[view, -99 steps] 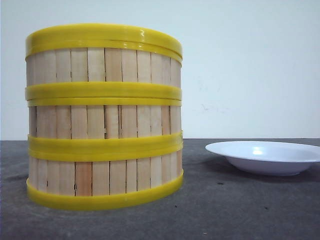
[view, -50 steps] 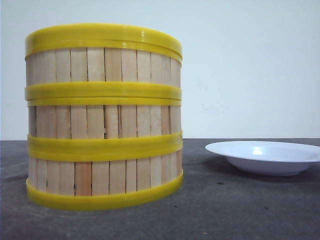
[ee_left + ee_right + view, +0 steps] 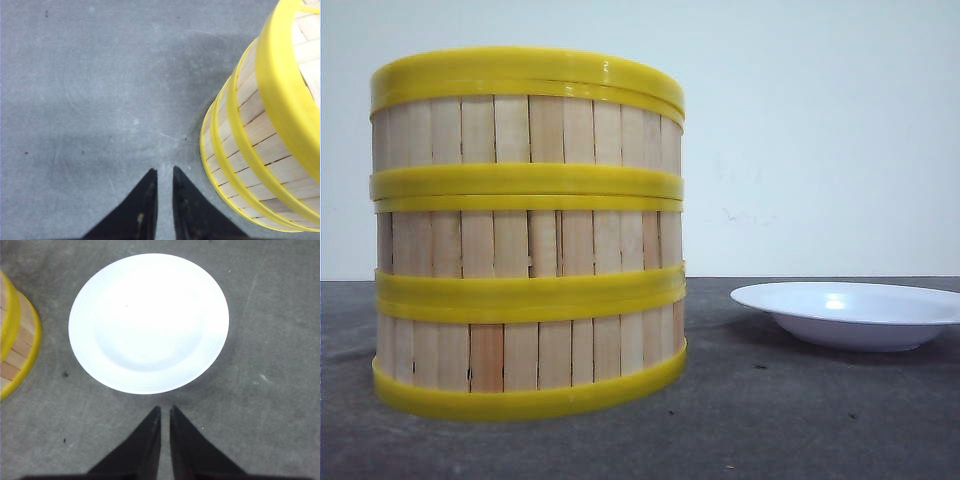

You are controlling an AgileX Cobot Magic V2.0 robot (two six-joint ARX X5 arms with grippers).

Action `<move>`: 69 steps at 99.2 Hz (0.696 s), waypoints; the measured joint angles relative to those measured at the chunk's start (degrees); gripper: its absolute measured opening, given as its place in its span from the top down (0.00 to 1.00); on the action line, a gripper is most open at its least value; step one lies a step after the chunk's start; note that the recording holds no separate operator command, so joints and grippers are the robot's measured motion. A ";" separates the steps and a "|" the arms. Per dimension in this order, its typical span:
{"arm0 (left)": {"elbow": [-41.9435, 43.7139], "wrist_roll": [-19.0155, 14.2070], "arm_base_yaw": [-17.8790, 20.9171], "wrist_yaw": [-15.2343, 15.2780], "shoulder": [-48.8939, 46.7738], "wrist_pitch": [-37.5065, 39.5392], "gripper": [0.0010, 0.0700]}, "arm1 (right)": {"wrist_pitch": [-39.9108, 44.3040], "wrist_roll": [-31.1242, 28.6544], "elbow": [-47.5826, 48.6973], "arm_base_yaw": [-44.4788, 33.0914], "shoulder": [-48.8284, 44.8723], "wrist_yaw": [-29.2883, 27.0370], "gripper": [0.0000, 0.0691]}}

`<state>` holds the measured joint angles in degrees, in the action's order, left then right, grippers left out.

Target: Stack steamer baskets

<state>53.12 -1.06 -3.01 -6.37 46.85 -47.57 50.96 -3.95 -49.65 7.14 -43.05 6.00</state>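
Already stacked, the three baskets [image 3: 528,235] look light, stiff; grip by a yellow rim. Left gripper [image 3: 164,172] and right gripper [image 3: 165,411]: nearly together, empty.

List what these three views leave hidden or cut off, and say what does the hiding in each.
- Insides of the lower steamer baskets: hidden by their own walls and the top basket.
- Plate: right rim cut off in the front view.
- Stack's far side: cut off in both wrist views.
- Both arms: absent from the front view.
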 joint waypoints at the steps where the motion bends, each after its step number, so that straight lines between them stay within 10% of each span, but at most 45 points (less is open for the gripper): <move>1: 0.00 0.00 -0.02 0.00 0.00 -0.02 0.97 | 0.09 0.00 0.00 0.00 0.00 0.00 0.97; 51: -0.02 0.07 -0.02 0.00 0.00 0.28 0.97 | -4.79 0.00 0.00 0.00 0.00 0.00 0.97; 69: -8.50 3.06 0.83 1.99 -6.32 11.08 0.98 | -7.04 0.00 0.00 0.00 0.00 0.00 0.97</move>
<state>44.62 2.00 -2.17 -4.38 40.53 -36.49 43.92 -3.95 -49.65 7.14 -43.05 6.00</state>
